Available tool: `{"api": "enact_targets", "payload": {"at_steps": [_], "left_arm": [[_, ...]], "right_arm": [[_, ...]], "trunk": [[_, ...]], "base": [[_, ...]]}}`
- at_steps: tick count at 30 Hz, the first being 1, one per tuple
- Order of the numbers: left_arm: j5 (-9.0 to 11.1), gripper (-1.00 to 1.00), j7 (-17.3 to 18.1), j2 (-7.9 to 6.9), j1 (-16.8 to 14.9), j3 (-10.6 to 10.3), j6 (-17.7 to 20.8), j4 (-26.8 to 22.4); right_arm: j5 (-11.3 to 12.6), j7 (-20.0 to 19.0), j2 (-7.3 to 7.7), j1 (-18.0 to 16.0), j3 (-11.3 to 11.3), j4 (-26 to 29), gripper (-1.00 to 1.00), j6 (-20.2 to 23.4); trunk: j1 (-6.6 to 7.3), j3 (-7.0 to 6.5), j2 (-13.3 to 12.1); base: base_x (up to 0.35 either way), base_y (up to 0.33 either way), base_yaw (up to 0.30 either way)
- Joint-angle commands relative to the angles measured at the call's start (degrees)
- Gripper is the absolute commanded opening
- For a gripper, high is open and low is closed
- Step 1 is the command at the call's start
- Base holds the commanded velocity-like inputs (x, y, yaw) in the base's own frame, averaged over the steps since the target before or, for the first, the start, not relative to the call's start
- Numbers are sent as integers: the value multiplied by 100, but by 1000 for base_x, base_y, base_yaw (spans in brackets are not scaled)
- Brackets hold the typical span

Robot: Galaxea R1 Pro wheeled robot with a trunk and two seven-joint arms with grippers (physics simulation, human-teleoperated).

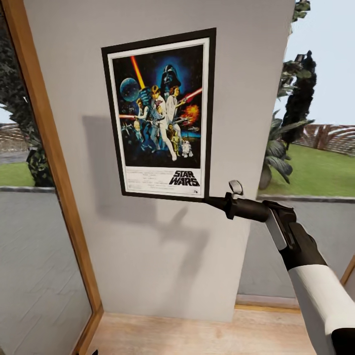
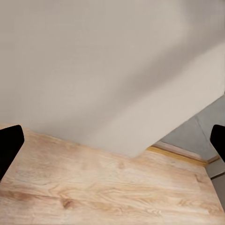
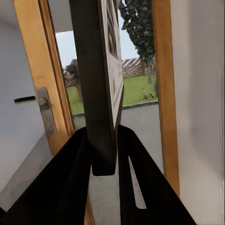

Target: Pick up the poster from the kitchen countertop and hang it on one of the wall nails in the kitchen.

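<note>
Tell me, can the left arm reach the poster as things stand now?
Probably not without a big move. The left gripper hangs open low, facing the wood floor and wall base, while the poster is held high in front of the wall, gripped by the right gripper.

**Camera setup: three views, one shared wall**

Head cam looked forward and slightly down at the grey wall (image 1: 162,256), mid-range, poster (image 1: 160,116) central. Right wrist cam sat very close along the right gripper (image 3: 104,154), seeing the poster (image 3: 96,84) edge-on. Left wrist cam faced wall (image 2: 108,65) base and wooden floor (image 2: 108,187), near. All shared the wall.
</note>
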State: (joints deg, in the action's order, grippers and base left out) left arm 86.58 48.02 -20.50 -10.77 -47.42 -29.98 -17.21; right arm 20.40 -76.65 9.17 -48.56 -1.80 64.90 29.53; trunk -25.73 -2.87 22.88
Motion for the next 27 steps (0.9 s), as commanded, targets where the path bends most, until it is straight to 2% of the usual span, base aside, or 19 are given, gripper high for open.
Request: {"api": "enact_targets", "payload": {"at_steps": [1,14,27], "left_arm": [[61,100,15,-2,-4,-48,-17,-1],[61,100,15,-6,-4,-48,-20,-1],[61,100,15,-2,-4,-48,-24,-1]], "right_arm": [[52,-8,6,-3,-14,-4,-100,76],[53,-8,6,-4,-14,-7,-100,71],[126,-8,-2,-3,-14,-5,-100,70]], "trunk": [[-6,2,4],[-6,2,4],[-6,2,4]], "base": [[334,0,0],[311,0,0],[35,0,0]]}}
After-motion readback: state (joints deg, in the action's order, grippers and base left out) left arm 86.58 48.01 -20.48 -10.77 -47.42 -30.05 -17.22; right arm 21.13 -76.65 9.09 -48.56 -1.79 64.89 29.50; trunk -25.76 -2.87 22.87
